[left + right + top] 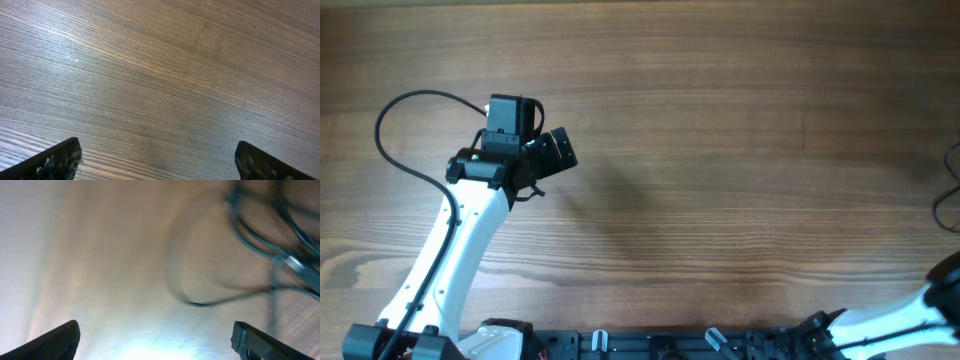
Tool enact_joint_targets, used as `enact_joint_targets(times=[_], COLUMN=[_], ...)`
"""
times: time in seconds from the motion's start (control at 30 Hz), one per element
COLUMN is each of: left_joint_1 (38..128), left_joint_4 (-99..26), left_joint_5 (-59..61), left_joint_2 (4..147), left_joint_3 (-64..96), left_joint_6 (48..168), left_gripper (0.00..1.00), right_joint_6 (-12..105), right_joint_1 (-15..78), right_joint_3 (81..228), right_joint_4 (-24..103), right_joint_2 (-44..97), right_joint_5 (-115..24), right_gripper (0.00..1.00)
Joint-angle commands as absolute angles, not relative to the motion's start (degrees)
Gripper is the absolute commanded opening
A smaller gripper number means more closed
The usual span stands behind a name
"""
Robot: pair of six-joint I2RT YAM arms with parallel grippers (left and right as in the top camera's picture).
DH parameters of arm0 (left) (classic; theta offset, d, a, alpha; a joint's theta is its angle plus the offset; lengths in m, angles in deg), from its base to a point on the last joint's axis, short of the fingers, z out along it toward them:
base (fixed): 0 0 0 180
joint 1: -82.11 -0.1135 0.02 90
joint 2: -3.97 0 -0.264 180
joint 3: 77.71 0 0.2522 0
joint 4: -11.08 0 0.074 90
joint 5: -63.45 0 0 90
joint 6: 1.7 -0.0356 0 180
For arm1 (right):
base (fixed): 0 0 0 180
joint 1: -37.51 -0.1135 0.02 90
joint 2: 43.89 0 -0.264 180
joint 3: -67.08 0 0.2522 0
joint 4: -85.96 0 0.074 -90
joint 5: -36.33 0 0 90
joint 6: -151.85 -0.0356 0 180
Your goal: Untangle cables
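Note:
The cables point(938, 210) show in the overhead view only as thin dark loops at the far right edge of the table. In the right wrist view they are blurred: a thin dark loop point(197, 304) lies ahead of the fingers, and several strands bunch at the upper right. My right gripper point(155, 332) is open and empty, short of the loop and not touching it. My left gripper point(555, 150) is at the left of the table, far from the cables. It is open and empty over bare wood point(157, 152).
The wooden table point(720, 120) fills the views. A thicker black cable point(390, 120) arcs off the left arm. The right arm point(910, 315) enters at the bottom right corner. A black rail point(670, 345) runs along the front edge.

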State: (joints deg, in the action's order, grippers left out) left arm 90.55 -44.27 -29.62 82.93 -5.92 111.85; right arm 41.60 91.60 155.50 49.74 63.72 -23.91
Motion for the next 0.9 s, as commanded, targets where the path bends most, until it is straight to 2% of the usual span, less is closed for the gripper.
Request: enact_joint_targets(times=[0.0,0.17,0.27,0.37,0.63,0.77,0.87], left_joint_1=[90.2,90.2,90.2,90.2,90.2,90.2,90.2], left_joint_4=[-44.1,-44.1,-44.1,-45.1,-46.3,-46.4,-47.2], left_joint_5=[-28.9,-28.9,-27.6,-25.9,-25.9,-26.0,-26.6], left_joint_2=[83.3,83.3,83.3,83.3,78.2,63.6,54.4], left_joint_3=[-5.9,-5.9,-5.9,-5.9,-5.9,-5.9,-5.9], left_joint_6=[112.7,112.4,108.5,106.1,103.5,103.5,103.5], left_gripper=[1.00,1.00,1.00,1.00,1.00,1.00,1.00], right_joint_6=[45.6,53.4,70.2,77.2,84.0,85.5,85.4], right_joint_1=[85.9,71.0,62.1,55.4,46.2,42.6,42.6], right_joint_3=[155.9,155.9,155.9,155.9,155.9,155.9,155.9], right_joint_4=[49.5,40.1,26.4,15.2,0.9,-7.1,-7.5], right_joint_2=[50.2,34.8,28.5,22.5,-1.1,-13.9,-22.8], right_joint_5=[-23.6,-13.1,-12.3,-13.4,-13.4,-14.5,-15.4], right_gripper=[1.00,1.00,0.99,1.00,1.00,0.99,1.00])
